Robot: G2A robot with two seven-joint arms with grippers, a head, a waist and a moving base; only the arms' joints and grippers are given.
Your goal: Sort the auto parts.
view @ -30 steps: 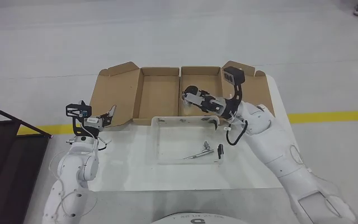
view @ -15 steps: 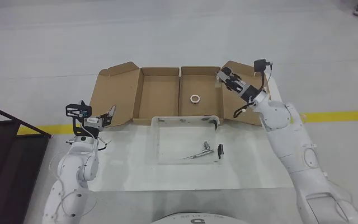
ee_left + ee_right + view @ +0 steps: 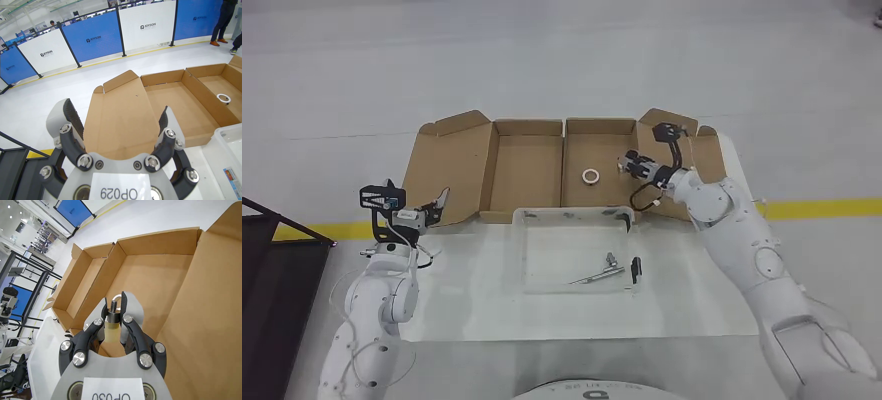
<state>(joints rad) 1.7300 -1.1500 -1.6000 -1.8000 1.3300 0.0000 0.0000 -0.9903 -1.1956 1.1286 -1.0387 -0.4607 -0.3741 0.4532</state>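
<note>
Cardboard box (image 3: 527,170) at the far side, clear tray (image 3: 517,250) just in front, left gripper (image 3: 121,121) jaws wide by the box's left flap, right gripper (image 3: 114,305) clamped on threaded stud (image 3: 113,315) above right compartment, white ring (image 3: 590,176) on that floor.

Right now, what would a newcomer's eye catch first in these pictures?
The right gripper is shut on a threaded bolt over the right compartment of the box, where a white ring lies. The left gripper hangs open by the box's left flap; metal parts lie in a clear tray.
</note>
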